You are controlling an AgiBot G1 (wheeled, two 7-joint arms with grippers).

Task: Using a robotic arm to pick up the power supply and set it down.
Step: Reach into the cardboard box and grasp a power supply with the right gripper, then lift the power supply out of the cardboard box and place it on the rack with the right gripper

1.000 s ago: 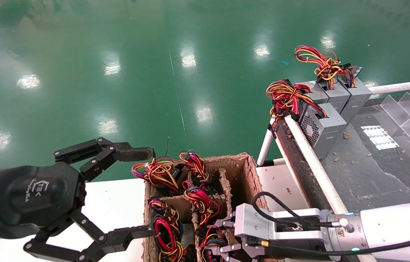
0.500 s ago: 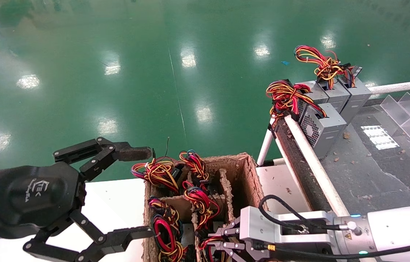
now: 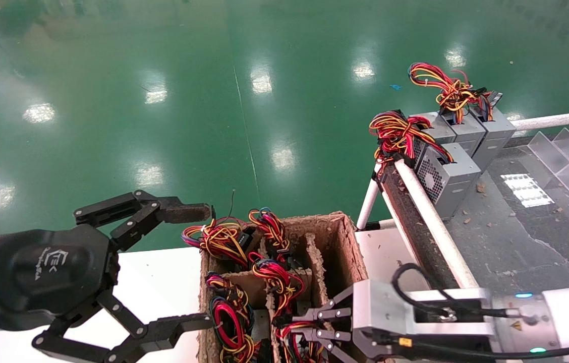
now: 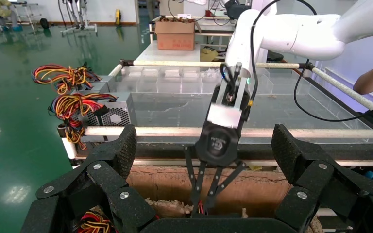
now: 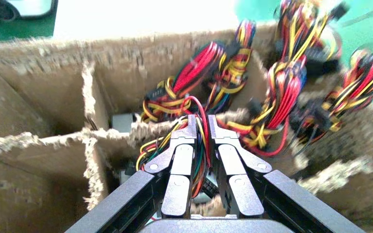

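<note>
The grey metal power supply is seen only in small part, low in a compartment of the torn brown cardboard box point(image 3: 335, 237), near the box's near edge; its looped bundle of red, yellow and black wires point(image 5: 201, 141) rises from that compartment beside a ragged cardboard divider point(image 5: 91, 97). The bundle is pinched between the nearly closed fingers point(image 5: 184, 145) of the right gripper point(image 5: 202, 127), the black linked-finger pincer on the white robotic arm with a silver wrist block point(image 3: 380, 312), which is reached down into the box from its right side. More wire bundles point(image 3: 224, 237) are crowded in the compartments along the box's left and far sides, while the far right compartment shows only cardboard walls.

The box is placed on a white table point(image 3: 158, 282), against its far edge. The left gripper point(image 3: 183, 267) is held over that table at the box's left wall, its black fingers spread wide apart and nothing between them.

To the right, four more grey metal supplies point(image 3: 448, 176) with coloured wires are set at the far left corner of a dark conveyor surface point(image 3: 516, 237), framed by white tubes point(image 3: 431, 222).
</note>
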